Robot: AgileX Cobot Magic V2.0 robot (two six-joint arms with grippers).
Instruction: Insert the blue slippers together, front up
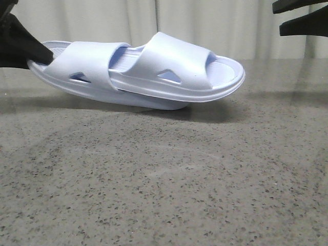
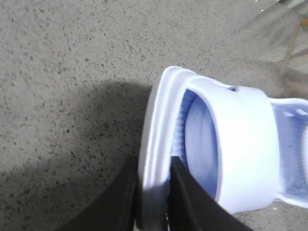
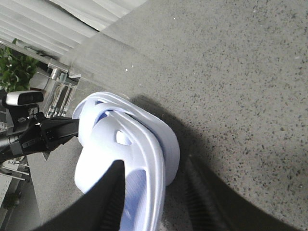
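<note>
While the speckled table lies below, the blue slippers tilt nested with one end on it, one tucked under the other's strap. My left gripper pinches one toe rim; my right gripper is spread, apart. That thin pinch could slip, dropping or unnesting the pair.

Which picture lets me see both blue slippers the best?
The front view: the blue slippers show side-on, one tucked into the other, tilted up at one end by the left gripper. The left wrist view shows only one end pinched between the jaws. The right wrist view shows them end-on, partly hidden by the right gripper.
</note>
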